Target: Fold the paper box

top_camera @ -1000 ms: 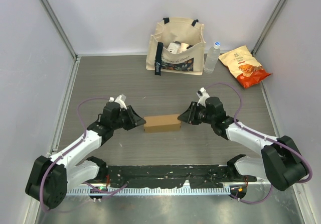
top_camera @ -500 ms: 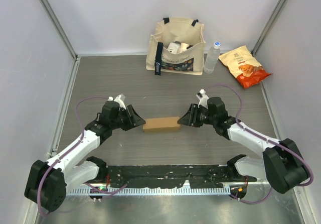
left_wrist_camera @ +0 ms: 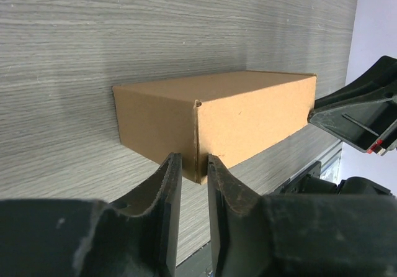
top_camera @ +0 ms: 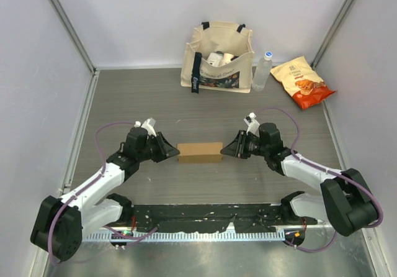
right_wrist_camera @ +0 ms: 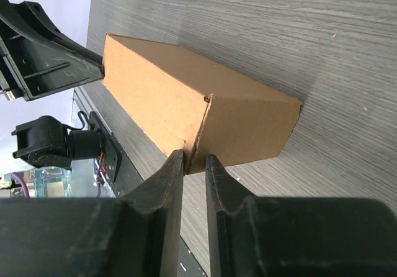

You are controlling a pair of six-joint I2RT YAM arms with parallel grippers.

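The paper box (top_camera: 200,151) is a plain brown closed block lying on the grey table between my two arms. My left gripper (top_camera: 173,153) is at its left end and my right gripper (top_camera: 227,149) at its right end. In the left wrist view the box (left_wrist_camera: 248,112) fills the middle, and its near corner edge sits between the left gripper's jaws. In the right wrist view the box (right_wrist_camera: 186,97) shows the same way in front of the right gripper (right_wrist_camera: 195,159). Both pairs of jaws stand a narrow gap apart with the box's corner edges between them.
A beige printed tote bag (top_camera: 218,56) with items inside stands at the back. A clear water bottle (top_camera: 262,72) and a yellow-orange snack packet (top_camera: 302,82) lie to its right. White walls close in the sides. A black rail (top_camera: 205,213) runs along the near edge.
The box has turned slightly and now lies level. Both grippers have shifted a little with it and stay at its two ends. Their jaws look the same.
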